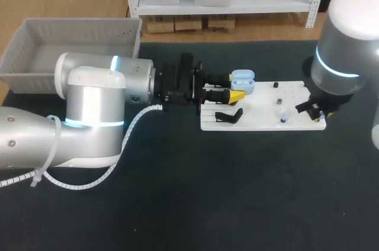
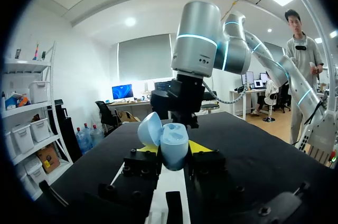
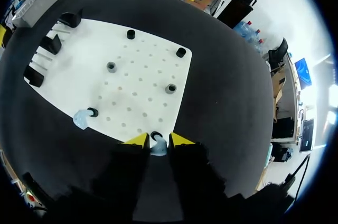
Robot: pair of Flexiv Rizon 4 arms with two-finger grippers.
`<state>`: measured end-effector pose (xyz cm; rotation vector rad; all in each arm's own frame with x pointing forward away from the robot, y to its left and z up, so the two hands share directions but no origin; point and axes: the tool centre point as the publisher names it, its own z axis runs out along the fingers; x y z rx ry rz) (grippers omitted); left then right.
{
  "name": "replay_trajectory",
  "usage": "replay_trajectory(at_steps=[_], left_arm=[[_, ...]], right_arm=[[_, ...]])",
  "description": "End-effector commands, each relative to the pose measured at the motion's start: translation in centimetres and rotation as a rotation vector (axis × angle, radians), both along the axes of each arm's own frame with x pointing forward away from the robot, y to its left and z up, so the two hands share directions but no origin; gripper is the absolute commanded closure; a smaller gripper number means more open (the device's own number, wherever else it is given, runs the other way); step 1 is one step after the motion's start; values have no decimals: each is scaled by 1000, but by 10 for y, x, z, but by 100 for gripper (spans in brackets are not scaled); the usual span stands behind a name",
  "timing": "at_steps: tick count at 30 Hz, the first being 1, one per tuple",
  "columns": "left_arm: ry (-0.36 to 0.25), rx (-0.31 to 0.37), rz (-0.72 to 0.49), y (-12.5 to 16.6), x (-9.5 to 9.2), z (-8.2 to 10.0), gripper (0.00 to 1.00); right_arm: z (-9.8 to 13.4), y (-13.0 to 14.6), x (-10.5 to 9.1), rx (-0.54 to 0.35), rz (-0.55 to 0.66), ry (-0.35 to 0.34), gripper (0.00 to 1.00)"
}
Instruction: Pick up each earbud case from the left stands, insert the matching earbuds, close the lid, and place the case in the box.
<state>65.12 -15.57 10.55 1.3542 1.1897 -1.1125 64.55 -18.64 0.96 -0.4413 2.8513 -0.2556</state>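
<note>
Left gripper (image 2: 174,149) fingers clamp open blue case (image 2: 172,138), lid tipped back, mouth up. Right gripper (image 3: 158,140) lies opposite, across white board (image 3: 138,76), fingers pinching earbud (image 3: 158,149) at board edge; 2nd earbud (image 3: 82,120) farther along board. Likely next: carry earbud toward case

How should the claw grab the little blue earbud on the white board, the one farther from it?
Probably straight down from above, pinching the earbud by its rounded body from two sides. It stands just above the flat white board, so a sideways approach would scrape. A black peg holds it from below, so keep the right claw high enough to miss that.
</note>
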Motion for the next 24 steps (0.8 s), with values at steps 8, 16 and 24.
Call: replay_trajectory(at_steps=[8,16,24], left_arm=[[-4,-4,6,0,-2,-1,100],[-4,-4,6,0,-2,-1,100],[-4,-4,6,0,-2,-1,100]], right_arm=[[0,-1,0,-11,-1,3,100],[27,-10,-6,-13,-20,-2,100],[65,-5,-8,16,-45,71,100]])
